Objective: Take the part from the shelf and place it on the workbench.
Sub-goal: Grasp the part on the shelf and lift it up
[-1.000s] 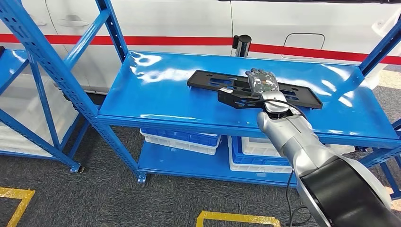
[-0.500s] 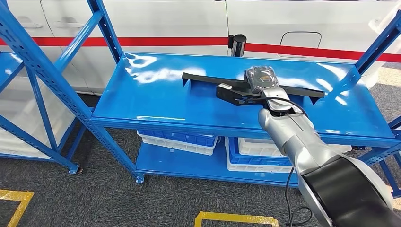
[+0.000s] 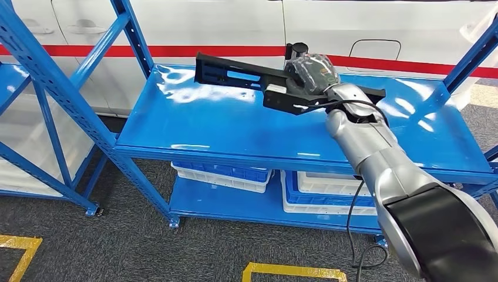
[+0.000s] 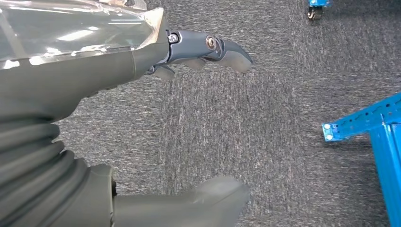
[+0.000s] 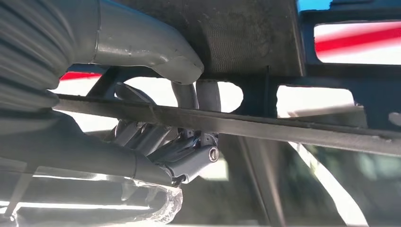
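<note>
Left hand (image 4: 118, 118): released, fingers apart, hanging over grey carpet near a blue shelf foot (image 4: 373, 137). Shelf (image 3: 194, 126): the glossy upper deck lies bare from its left upright across to the front lip. Part (image 3: 246, 75): long black bracket, lifted off the deck and tilted, left end highest. Right hand (image 3: 311, 73): grasping the part near its middle, thumb (image 5: 156, 52) over one edge.

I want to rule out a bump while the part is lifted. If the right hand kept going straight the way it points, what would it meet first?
Probably the white car behind the shelf. The right hand, gripping the black part, points across the shelf towards it; depth is unclear.
</note>
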Tool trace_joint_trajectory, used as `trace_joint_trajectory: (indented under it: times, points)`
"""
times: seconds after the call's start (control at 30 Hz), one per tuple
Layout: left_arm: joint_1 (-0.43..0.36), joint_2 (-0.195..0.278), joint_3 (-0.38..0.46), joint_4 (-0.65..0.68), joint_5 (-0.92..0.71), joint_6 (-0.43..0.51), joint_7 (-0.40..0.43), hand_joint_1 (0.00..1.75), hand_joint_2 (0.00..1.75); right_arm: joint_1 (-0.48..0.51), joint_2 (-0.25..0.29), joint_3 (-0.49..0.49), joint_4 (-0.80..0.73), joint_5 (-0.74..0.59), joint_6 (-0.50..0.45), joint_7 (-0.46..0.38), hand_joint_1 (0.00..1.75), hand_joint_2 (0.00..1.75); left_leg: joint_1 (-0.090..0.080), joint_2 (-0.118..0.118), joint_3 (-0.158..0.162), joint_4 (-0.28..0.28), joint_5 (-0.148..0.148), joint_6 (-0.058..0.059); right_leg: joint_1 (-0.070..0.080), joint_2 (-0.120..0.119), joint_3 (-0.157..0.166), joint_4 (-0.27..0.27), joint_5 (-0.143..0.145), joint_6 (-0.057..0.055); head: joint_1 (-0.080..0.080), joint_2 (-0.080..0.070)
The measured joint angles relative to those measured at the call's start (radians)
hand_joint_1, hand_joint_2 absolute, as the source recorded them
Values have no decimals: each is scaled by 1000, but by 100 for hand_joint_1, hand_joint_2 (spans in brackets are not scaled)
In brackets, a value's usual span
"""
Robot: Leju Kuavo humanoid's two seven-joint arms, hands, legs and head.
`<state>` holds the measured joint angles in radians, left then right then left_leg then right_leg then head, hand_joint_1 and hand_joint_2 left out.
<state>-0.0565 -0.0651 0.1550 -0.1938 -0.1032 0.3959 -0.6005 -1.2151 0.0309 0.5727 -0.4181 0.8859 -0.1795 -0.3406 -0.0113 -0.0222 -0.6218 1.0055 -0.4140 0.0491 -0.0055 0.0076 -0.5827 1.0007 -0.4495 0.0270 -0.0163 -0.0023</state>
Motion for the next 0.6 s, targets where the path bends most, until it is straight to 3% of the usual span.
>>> trace_joint_trajectory:
  times: [0.13, 0.3, 0.47, 0.6]
  points:
    - [6, 4, 12, 0, 1, -14, -39, 0, 175, 28, -76, -21, -200, -165, 48, -96, 175, 175, -1, -1, 0, 0, 0, 0, -1, 0, -1, -1, 0, 0, 0, 0]
    - [8, 6, 23, 0, -1, 5, -55, 0, 175, 108, -212, -27, -509, -257, 63, -70, 175, 175, -4, -3, -1, 0, -1, 1, -1, -1, -1, -2, 0, 0, 0, 0]
    - [3, 7, 30, 0, -1, 7, -59, 0, 175, 160, -293, -28, -646, -261, 70, -58, 175, 175, -5, -1, -1, 0, -1, 1, -1, 0, -1, -2, 0, 0, 0, 0]
    - [-2, 7, 35, 0, -1, 12, -59, 0, 175, 187, -324, -27, -689, -264, 71, -53, 175, 175, -5, 0, -1, 0, -1, 1, -1, 0, -1, -2, 0, 0, 0, 0]
